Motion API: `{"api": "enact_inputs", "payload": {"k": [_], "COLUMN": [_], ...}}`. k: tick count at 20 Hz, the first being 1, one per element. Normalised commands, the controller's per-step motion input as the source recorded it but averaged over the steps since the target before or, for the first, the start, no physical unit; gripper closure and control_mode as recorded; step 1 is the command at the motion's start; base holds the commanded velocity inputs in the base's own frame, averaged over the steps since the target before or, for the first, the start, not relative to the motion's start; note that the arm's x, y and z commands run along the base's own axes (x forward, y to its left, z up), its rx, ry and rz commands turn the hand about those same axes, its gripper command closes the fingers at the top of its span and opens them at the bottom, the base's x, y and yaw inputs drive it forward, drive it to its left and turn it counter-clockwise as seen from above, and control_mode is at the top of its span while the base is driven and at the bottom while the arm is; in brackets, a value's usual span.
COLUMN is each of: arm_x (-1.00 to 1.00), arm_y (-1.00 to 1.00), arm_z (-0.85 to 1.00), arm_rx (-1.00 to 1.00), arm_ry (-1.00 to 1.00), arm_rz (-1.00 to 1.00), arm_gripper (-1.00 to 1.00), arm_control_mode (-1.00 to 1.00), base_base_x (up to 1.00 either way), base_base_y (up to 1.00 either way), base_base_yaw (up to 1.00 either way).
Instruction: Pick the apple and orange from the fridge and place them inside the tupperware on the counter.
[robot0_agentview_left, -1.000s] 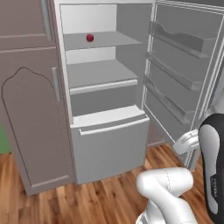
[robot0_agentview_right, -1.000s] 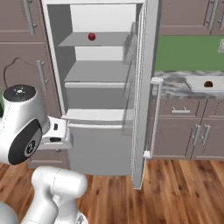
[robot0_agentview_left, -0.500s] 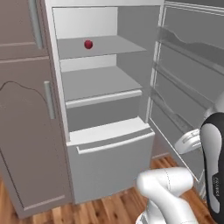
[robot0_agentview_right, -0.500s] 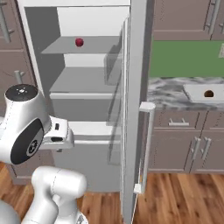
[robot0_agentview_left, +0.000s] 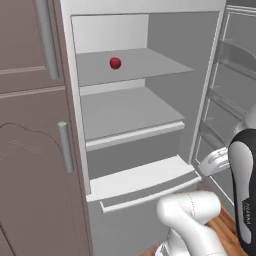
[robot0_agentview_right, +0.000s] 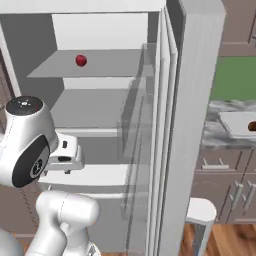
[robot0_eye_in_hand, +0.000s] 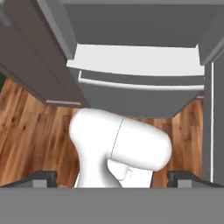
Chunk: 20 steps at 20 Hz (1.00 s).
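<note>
The fridge (robot0_agentview_left: 135, 115) stands open close in front of me. On its upper shelf lies the red apple (robot0_agentview_left: 115, 63), also seen in the right base view as the apple (robot0_agentview_right: 80, 60). Past the door's edge, the marbled counter (robot0_agentview_right: 216, 136) carries the white tupperware (robot0_agentview_right: 235, 122). A brown round shape in it at the picture's edge looks like the orange (robot0_agentview_right: 252, 126). My gripper (robot0_eye_in_hand: 113, 178) points down at the floor in front of the fridge's lower drawer (robot0_eye_in_hand: 140, 83). It is open, its fingertips (robot0_eye_in_hand: 43, 177) wide apart with nothing between them.
Brown cabinets (robot0_agentview_left: 30, 125) flank the fridge on the left. The grey door (robot0_agentview_right: 192, 125) with racks (robot0_agentview_left: 235, 100) stands open between fridge and counter. The white drawer front (robot0_agentview_left: 145, 182) juts out low. Wooden floor (robot0_eye_in_hand: 26, 131) lies below the hand.
The base has driven closer to the fridge, so the whole picture has grown and shifted. The apple rests on the same shelf. The arm keeps its pose.
</note>
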Motion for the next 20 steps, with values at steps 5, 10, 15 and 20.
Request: {"api": "enact_inputs", "payload": {"k": [5, 10, 15, 20], "arm_x": [0.0, 0.11, 0.0, 0.0], "arm_y": [0.0, 0.23, 0.34, 0.16], "arm_z": [0.0, 0.05, 0.36, 0.4], "arm_rx": [0.0, 0.0, 0.0, 0.0], "arm_ry": [0.0, -0.02, -0.14, -0.15], "arm_rz": [0.0, -0.05, -0.02, 0.0], "arm_gripper": [-1.0, -1.0, -1.0, -1.0], "arm_control_mode": [1.0, -1.0, -1.0, -1.0], "base_base_x": [0.78, 0.23, 0.0, 0.0], "base_base_y": [0.38, 0.19, 0.0, 0.0], "base_base_yaw": [-0.06, -0.03, 0.0, 0.0]}}
